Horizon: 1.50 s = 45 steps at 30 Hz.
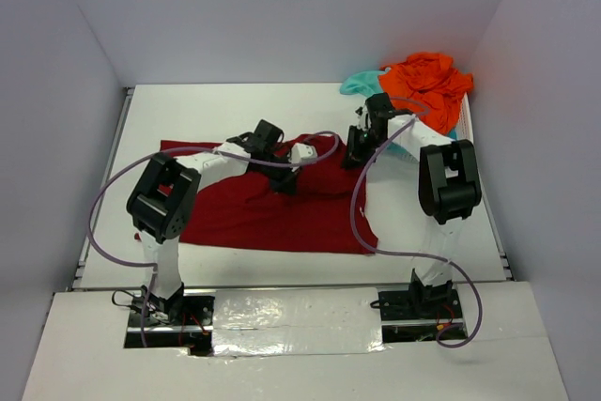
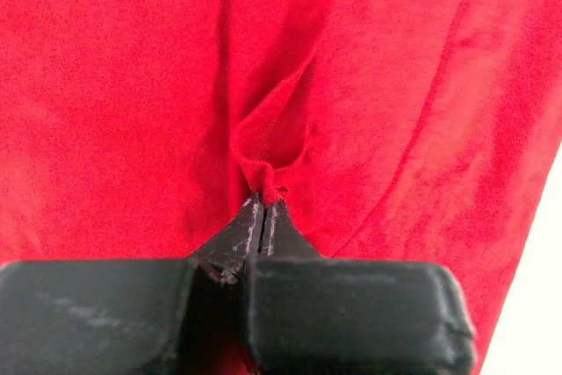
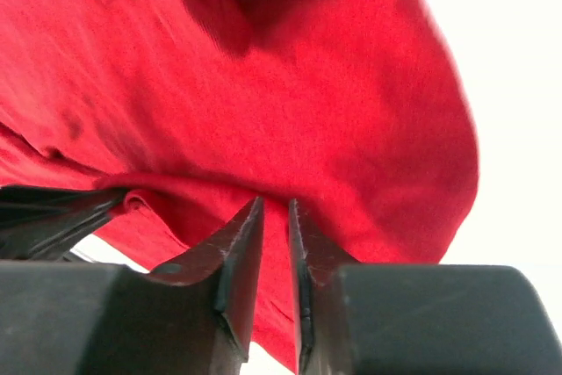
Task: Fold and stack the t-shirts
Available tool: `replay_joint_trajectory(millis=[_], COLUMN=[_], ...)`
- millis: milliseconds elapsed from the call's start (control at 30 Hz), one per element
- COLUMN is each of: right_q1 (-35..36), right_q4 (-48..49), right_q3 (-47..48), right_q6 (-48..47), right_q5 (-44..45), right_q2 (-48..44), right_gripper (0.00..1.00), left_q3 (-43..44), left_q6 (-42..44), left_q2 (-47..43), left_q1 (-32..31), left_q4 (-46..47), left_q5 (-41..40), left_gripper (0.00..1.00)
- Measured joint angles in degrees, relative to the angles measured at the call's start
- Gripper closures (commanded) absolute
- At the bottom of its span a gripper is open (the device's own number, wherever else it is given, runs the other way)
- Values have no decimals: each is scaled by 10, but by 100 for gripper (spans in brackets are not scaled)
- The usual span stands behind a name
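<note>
— Left hand (image 2: 263,204) is pressed together on a small pucker of the dark red t-shirt (image 1: 272,218). I see the cloth gathered into soft creases that run up from the tips.

— And the right hand?

— Right hand (image 3: 274,210) shows a thin slit between its black fingers (image 3: 239,250), with a rolled edge of the same shirt right at the tips. I cannot tell whether the cloth is nipped.

— What is the fabric like?

— Matte, fine-knit and limp. From above it lies spread across the middle of the table (image 1: 216,105), flat along the near edge and rumpled around its middle and right part where both hands meet it.

— The other shirts?

— The bright orange t-shirt (image 1: 427,77) sits crumpled in a heap at the far right corner. The mint-aqua t-shirt (image 1: 357,84) pokes out on its left side.

— And the surroundings?

— The table is smooth and white, with plain pale walls (image 1: 282,16) on three sides. Purple cables (image 1: 94,213) loop from each arm.
</note>
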Motion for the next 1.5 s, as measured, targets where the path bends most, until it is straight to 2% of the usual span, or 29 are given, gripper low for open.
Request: replay_joint_trajectory(millis=[133,300,400,533,633,833,1033,1067,1100,1200,1267,1300,1333,1367,1400,1433,1467,1500], right_q1=[-2,-2,5,35,69,123,152,152,152,152,152,150,150,149,148,147,145,143], right_q4=[-4,2,14,31,45,93,117,119,121,126,126,124,123,121,119,120,118,114], right_q3=[42,42,-11,-119,-172,-212,-196,-181,-164,-122,-104,-97,-94,-94,-97,-105,-115,-130], right_q6=[2,-8,-21,-31,-29,-29,-29,-29,-30,-31,-30,-28,-25,-20,-16,-8,-3,1], right_q5=[7,19,30,24,5,-31,-31,-29,-25,-14,-3,3,11,19,28,39,52,66], right_q2=[10,-9,-50,-139,-184,-191,-151,-134,-115,-71,-53,-47,-45,-45,-49,-57,-68,-87], right_gripper=[66,65,71,80,91,100,100,100,100,100,100,100,94,87,69,61,54,42], left_q3=[-6,-21,-30,-31,-31,-44,-44,-44,-44,-44,-44,-42,-39,-35,-26,-13,4,25], left_q6=[-69,-127,-159,-201,-225,-251,-263,-263,-264,-262,-263,-263,-264,-266,-269,-272,-276,-277], left_q2=[11,11,11,11,11,11,11,11,11,11,11,11,11,11,11,12,12,12], left_q1=[28,48,50,53,59,76,80,80,80,80,80,81,82,84,86,89,92,96], left_q4=[14,40,48,62,68,85,89,89,89,88,86,83,81,79,71,65,57,45], left_q5=[8,16,17,21,21,21,21,21,21,20,16,13,8,2,-4,-11,-18,-26], left_gripper=[96,93,92,85,85,84,81,79,69,52,49,42,40,34,23,16,14,1])
